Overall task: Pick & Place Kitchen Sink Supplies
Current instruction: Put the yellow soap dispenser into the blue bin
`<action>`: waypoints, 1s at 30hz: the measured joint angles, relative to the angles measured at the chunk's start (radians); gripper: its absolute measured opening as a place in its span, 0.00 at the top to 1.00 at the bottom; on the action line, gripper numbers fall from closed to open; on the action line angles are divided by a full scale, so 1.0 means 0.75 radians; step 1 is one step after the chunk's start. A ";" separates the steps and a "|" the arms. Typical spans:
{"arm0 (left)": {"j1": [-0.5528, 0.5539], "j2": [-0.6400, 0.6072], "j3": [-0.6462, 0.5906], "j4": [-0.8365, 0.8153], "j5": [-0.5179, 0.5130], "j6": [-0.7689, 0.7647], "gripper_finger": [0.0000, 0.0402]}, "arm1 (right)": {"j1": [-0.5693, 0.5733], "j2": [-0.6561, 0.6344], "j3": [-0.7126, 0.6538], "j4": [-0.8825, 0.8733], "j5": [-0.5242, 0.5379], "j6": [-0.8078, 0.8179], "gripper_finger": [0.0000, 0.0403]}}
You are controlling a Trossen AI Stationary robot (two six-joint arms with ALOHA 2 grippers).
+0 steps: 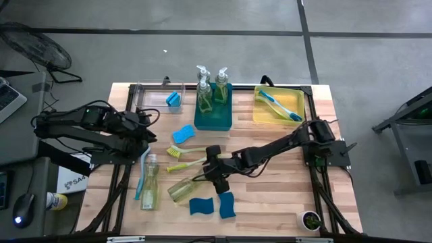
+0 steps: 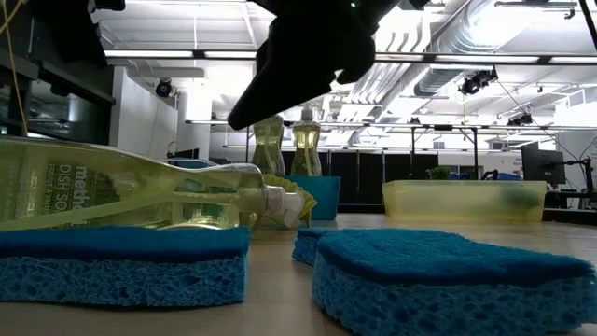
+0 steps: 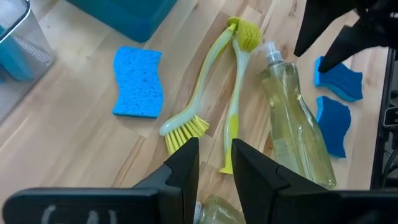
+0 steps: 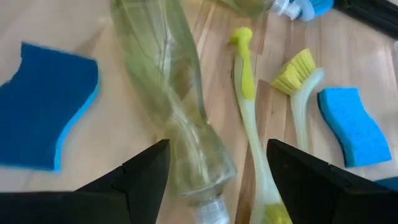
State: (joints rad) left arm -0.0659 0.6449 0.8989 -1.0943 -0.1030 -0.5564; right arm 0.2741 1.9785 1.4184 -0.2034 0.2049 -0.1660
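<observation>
I see three soap bottles [image 1: 211,91] standing in the teal bin [image 1: 213,119], a blue brush [image 1: 278,106] in the yellow bin [image 1: 262,113], a sponge [image 1: 174,100] in the clear bin [image 1: 145,92]. My right gripper [image 4: 216,163] hangs spread over a lying bottle [image 4: 171,93]; my left gripper [image 3: 214,155] is slightly parted, empty.

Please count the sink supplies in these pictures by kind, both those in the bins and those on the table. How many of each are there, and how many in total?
Soap bottles: 5
Sponges: 4
Dish brushes: 4 (2 lime-green, 2 blue)
Total: 13
</observation>
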 joint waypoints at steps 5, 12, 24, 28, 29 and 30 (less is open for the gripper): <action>0.000 0.001 0.000 0.000 -0.006 -0.012 0.77 | -0.015 0.010 0.001 0.003 -0.037 0.097 0.35; 0.000 0.001 0.000 0.001 -0.033 -0.036 0.77 | -0.047 0.010 0.000 -0.001 -0.154 0.193 0.29; 0.000 0.001 0.000 -0.001 -0.053 -0.096 0.77 | -0.058 0.016 0.000 -0.004 -0.161 -0.054 0.15; 0.000 0.001 0.000 -0.003 -0.054 -0.108 0.77 | -0.075 0.051 0.000 0.007 -0.255 -0.060 0.15; 0.000 0.001 0.000 -0.005 -0.055 -0.111 0.77 | -0.077 0.062 0.000 0.004 -0.262 -0.066 0.15; 0.000 0.001 0.000 -0.010 -0.056 -0.114 0.77 | -0.079 0.077 0.000 -0.001 -0.258 -0.076 0.15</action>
State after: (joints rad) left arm -0.0658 0.6456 0.8989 -1.1021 -0.1452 -0.6416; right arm 0.2150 2.0360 1.4181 -0.2039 0.0112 -0.2229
